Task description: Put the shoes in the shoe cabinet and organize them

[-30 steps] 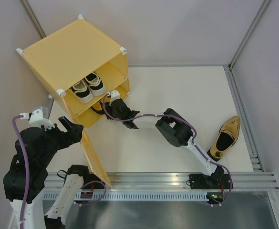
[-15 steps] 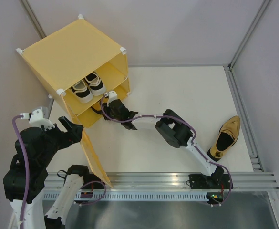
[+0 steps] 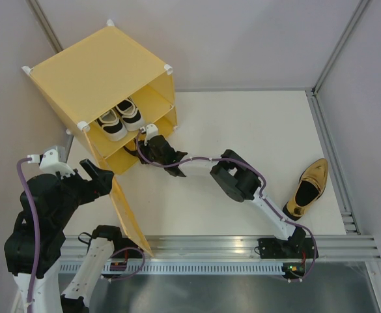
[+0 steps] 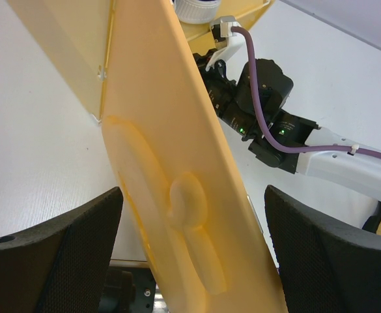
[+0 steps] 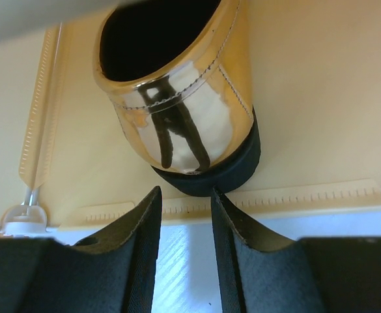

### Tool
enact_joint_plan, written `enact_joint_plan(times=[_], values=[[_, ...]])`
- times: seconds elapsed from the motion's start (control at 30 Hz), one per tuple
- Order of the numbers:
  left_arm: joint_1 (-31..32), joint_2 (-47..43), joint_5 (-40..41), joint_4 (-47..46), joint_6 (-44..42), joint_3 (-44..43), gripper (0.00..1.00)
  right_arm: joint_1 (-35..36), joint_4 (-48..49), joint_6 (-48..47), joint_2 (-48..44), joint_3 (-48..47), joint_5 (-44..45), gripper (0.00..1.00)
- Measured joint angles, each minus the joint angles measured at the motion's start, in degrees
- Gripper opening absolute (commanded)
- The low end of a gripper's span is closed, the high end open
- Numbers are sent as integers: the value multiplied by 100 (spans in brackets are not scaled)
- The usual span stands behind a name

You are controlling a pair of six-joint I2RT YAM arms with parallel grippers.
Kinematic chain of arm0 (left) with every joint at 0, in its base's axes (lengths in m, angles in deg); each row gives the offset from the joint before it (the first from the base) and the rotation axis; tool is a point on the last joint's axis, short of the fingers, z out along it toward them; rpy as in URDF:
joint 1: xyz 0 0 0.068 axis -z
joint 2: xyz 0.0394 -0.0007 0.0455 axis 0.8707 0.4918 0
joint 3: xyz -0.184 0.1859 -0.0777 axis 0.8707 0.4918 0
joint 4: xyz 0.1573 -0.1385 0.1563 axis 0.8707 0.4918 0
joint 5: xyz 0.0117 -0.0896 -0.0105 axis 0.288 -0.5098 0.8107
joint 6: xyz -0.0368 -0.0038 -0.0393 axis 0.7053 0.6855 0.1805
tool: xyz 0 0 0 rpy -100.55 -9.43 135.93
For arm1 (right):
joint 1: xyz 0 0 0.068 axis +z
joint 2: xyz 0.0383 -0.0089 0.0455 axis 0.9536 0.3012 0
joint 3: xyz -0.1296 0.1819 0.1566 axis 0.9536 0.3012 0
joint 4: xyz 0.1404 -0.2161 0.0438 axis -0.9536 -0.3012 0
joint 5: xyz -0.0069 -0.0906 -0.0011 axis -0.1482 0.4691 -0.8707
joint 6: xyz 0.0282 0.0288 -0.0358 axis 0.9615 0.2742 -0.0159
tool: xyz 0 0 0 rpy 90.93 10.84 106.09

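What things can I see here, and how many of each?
cabinet: 1, yellow, back left of the table
door: 1, yellow, swung open
sneakers: 2, white and black, upper shelf
stored gold shoe: 1, gold, lower compartment
loose gold shoe: 1, gold, table's right side
table: 1, white
arms: 2, black and white, near edge
left hand: 1, black, open, astride the door
right hand: 1, black, open, behind the stored gold shoe's heel

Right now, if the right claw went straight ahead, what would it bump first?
Most likely the gold shoe, heel first: it sits just beyond the right claw, inside the shoe cabinet.
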Motion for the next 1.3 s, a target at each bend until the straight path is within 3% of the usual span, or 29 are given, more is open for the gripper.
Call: enact_joint_plan(times=[0.2, 0.47, 0.6, 0.83, 1.3], values=[[0, -2, -2, 0, 0, 0, 92, 4, 232, -15, -13, 164, -22, 41], [0, -11, 0, 0, 0, 0, 92, 17, 472, -17, -756, 1320, -11, 48], [0, -22, 35, 0, 0, 0, 92, 20, 378, -44, -1672, 2096, 173, 51], [0, -118, 142, -24, 0, 33, 92, 15, -249, -37, -3528, 3121, 1235, 55], [0, -404, 122, -275, 4, 264, 92, -1106, -2865, 984, -6964, 5971, 3298, 59]])
